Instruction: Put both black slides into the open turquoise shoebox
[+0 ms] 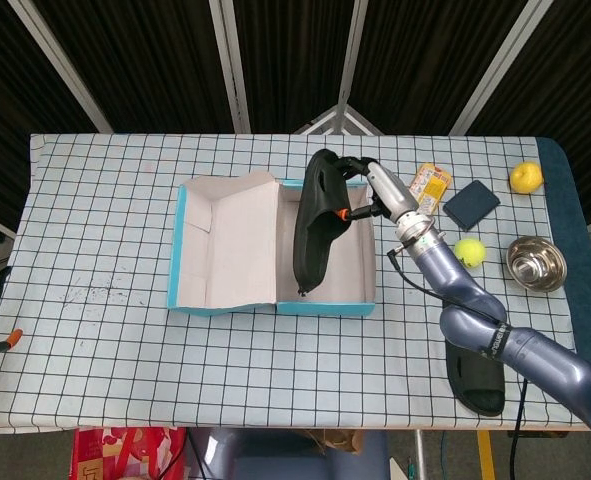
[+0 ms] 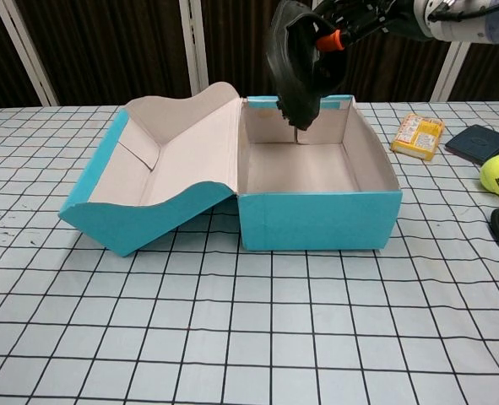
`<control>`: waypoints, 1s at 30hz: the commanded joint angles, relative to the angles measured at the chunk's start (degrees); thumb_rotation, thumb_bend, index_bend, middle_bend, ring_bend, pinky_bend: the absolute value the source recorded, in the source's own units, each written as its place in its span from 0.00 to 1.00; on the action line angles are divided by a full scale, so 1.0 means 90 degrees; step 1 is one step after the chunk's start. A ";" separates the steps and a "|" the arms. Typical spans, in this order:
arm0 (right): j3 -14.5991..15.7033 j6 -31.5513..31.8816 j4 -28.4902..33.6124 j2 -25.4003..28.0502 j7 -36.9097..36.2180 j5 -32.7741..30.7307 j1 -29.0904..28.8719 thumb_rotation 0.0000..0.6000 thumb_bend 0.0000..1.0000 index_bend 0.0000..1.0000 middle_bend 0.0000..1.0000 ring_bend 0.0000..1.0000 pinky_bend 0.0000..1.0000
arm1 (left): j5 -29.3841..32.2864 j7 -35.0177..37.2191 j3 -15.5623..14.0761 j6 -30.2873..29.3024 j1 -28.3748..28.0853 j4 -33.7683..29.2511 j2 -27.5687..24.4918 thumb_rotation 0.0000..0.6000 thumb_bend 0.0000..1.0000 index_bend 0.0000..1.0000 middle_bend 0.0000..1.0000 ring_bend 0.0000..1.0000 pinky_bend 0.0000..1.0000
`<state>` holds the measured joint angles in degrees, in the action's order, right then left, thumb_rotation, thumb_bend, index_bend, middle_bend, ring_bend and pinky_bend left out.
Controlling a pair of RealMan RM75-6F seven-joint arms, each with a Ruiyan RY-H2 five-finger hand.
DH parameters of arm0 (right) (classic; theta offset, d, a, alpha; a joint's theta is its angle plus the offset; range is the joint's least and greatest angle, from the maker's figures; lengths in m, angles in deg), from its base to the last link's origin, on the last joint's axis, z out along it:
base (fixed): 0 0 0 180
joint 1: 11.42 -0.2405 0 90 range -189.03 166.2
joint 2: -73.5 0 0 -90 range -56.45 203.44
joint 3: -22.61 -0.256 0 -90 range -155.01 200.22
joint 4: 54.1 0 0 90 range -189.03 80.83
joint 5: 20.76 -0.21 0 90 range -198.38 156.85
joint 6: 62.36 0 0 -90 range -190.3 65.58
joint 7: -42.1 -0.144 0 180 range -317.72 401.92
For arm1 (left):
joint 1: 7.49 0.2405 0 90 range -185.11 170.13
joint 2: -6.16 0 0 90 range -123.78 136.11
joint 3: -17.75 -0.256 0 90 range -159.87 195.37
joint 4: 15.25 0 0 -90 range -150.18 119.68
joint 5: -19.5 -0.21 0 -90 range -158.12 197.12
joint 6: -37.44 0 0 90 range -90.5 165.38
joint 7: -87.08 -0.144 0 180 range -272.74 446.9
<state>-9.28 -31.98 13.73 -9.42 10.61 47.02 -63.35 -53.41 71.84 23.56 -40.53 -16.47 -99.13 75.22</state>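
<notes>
Right hand (image 1: 367, 190) grips first slide (image 1: 315, 225), hanging heel-down above the open turquoise shoebox (image 1: 275, 305), not released. Second slide (image 1: 475, 375) on table near right edge. Nothing boxed yet.

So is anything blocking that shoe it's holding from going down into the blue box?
Nothing visible does. The right hand holds the black slide above the open turquoise shoebox, whose inside looks empty, and the lid is folded off to the side.
</notes>
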 commanded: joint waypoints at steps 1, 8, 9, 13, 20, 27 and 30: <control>0.0138 0.0108 -0.0179 -0.0173 -0.0117 0.0154 -0.0091 1.00 0.31 0.42 0.47 0.30 0.00 | 0.0016 -0.0002 -0.0001 0.0019 -0.0006 0.0012 0.0007 1.00 0.28 0.11 0.00 0.00 0.09; 0.0375 0.0181 -0.0660 -0.0513 -0.0501 0.0364 -0.0260 1.00 0.31 0.42 0.47 0.30 0.00 | 0.0027 0.0035 0.0000 0.0024 -0.0005 0.0025 -0.0004 1.00 0.28 0.11 0.00 0.00 0.09; 0.0409 0.0191 -0.0737 -0.0558 -0.0579 0.0402 -0.0280 1.00 0.31 0.42 0.47 0.30 0.00 | 0.0035 0.0041 0.0003 0.0027 -0.0005 0.0029 -0.0005 1.00 0.28 0.11 0.00 0.00 0.09; 0.0565 0.0192 -0.1098 -0.0759 -0.0867 0.0557 -0.0372 1.00 0.31 0.42 0.47 0.30 0.00 | 0.0049 0.0051 0.0005 0.0039 -0.0009 0.0043 -0.0003 1.00 0.28 0.11 0.00 0.00 0.09; 0.0831 0.0192 -0.1710 -0.1039 -0.1496 0.0866 -0.0511 1.00 0.31 0.42 0.47 0.30 0.00 | 0.0090 0.0037 0.0016 0.0043 -0.0011 0.0066 0.0005 1.00 0.28 0.11 0.00 0.00 0.09; 0.1135 0.0299 -0.2261 -0.1309 -0.2160 0.1176 -0.0594 1.00 0.31 0.42 0.47 0.30 0.00 | 0.0141 -0.0011 0.0028 0.0058 -0.0021 0.0070 0.0020 1.00 0.28 0.11 0.00 0.00 0.09; 0.1253 0.0316 -0.2456 -0.1403 -0.2389 0.1267 -0.0627 1.00 0.31 0.42 0.47 0.30 0.00 | 0.0147 -0.0017 0.0029 0.0052 -0.0018 0.0072 0.0022 1.00 0.28 0.11 0.00 0.00 0.09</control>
<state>1.35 -29.36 -7.58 -21.47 -10.05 57.85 -68.74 -52.09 71.69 23.81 -40.07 -16.63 -98.48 75.42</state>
